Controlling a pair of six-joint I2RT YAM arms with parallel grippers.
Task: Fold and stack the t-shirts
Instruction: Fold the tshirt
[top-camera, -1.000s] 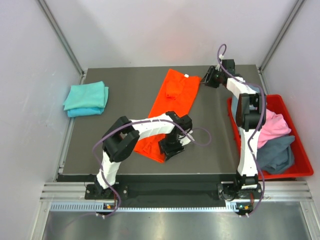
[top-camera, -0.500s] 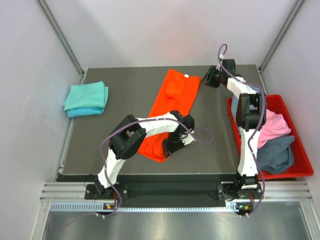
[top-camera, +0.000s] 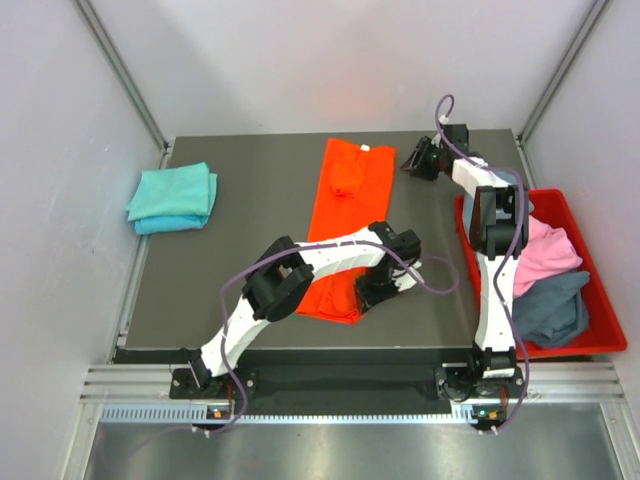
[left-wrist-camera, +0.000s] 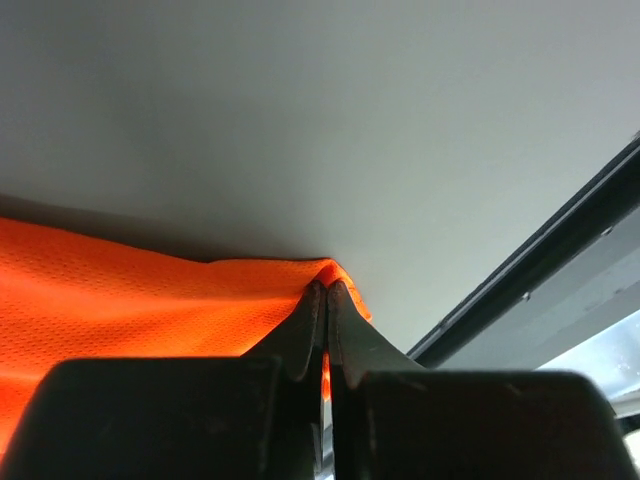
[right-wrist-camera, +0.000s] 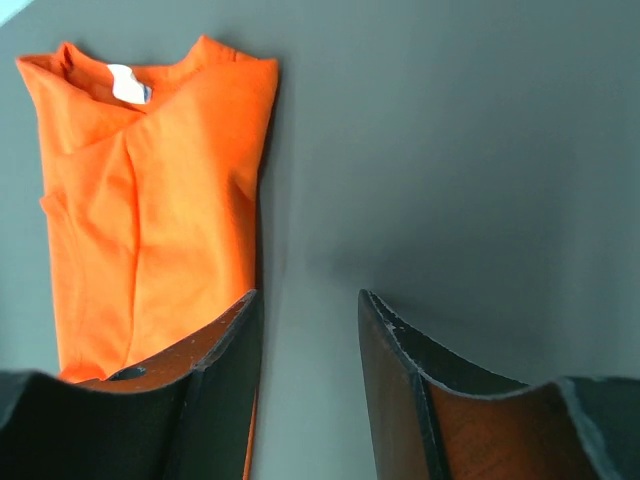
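A bright orange t-shirt (top-camera: 340, 225) lies lengthwise down the middle of the table, folded narrow, its white neck label (right-wrist-camera: 127, 85) at the far end. My left gripper (top-camera: 368, 295) is at the shirt's near right corner, shut on a pinch of the orange cloth (left-wrist-camera: 150, 300), which peaks up between the closed fingertips (left-wrist-camera: 325, 290). My right gripper (top-camera: 412, 160) hovers just right of the shirt's collar end, open with nothing between its fingers (right-wrist-camera: 308, 300); the orange t-shirt (right-wrist-camera: 150, 200) lies to their left. Folded teal t-shirts (top-camera: 172, 197) are stacked at the table's left edge.
A red plastic bin (top-camera: 600, 300) stands off the table's right side and holds a pink shirt (top-camera: 552, 250) and a grey-blue shirt (top-camera: 550, 312). White walls with metal rails close in the table. The table's near edge rail (left-wrist-camera: 560, 260) runs close by the left gripper.
My left gripper has shut on the shirt's near corner and dragged it rightward, so the shirt now lies straighter. The right gripper has barely moved.
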